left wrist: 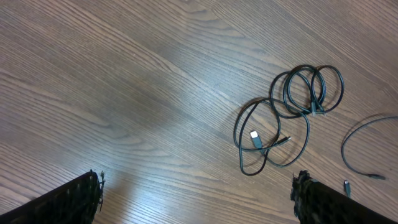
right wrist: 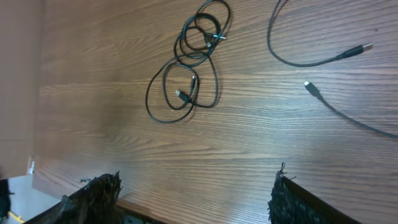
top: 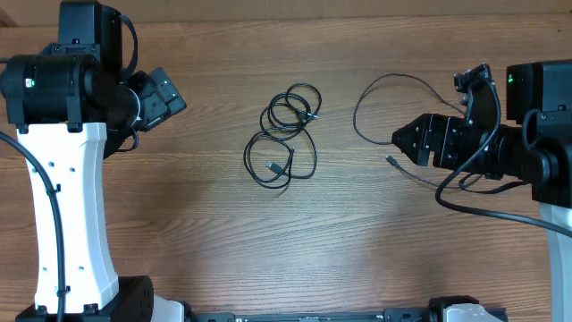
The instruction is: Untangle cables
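A coiled bundle of thin black cables (top: 284, 134) lies on the wooden table near its middle. It also shows in the left wrist view (left wrist: 289, 115) and the right wrist view (right wrist: 186, 62). A separate loose cable (top: 375, 83) curves to the bundle's right, with one plug end (top: 391, 159) just below my right gripper (top: 399, 140). The right wrist view shows this loose cable (right wrist: 298, 62) and a plug (right wrist: 310, 86) ahead. My right gripper (right wrist: 196, 199) is open with nothing between its fingers. My left gripper (top: 174, 97) stands far left of the bundle, open (left wrist: 196, 199) and empty.
The left arm's white base (top: 67, 206) fills the left side. The right arm's black body (top: 518, 152) covers part of the loose cable on the right. The table's edge (right wrist: 68, 177) shows in the right wrist view to the left of the bundle.
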### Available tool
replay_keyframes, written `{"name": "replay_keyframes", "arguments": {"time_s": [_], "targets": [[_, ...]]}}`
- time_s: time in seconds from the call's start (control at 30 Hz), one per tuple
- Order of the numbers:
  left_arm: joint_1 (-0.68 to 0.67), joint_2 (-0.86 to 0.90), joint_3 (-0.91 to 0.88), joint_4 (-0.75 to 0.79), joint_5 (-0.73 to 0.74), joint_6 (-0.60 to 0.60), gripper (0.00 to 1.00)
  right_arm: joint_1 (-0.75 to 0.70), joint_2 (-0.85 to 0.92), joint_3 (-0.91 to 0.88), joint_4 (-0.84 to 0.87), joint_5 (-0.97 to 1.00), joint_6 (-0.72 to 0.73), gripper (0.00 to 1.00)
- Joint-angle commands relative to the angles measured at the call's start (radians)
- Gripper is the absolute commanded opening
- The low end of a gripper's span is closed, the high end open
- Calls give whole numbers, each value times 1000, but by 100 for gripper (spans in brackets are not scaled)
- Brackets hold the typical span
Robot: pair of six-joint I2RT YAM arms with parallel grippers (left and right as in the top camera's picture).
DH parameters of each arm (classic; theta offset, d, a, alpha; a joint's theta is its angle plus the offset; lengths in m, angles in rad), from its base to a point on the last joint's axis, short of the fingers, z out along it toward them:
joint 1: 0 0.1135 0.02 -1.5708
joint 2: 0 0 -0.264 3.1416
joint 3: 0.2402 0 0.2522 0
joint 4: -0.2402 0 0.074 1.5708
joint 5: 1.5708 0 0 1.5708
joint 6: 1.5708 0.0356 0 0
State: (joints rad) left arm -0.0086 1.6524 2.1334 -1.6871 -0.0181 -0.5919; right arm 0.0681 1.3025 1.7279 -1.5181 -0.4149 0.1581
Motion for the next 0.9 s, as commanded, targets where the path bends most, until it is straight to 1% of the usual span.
{"name": "replay_keyframes", "arguments": {"time_s": [0.0, 0.87], "targets": [[2, 8, -6, -2, 1, 20, 100, 4, -10, -7, 10, 22, -9, 100], [2, 8, -6, -2, 0, 20, 100, 4, 4, -7, 44, 22, -10, 100]]}}
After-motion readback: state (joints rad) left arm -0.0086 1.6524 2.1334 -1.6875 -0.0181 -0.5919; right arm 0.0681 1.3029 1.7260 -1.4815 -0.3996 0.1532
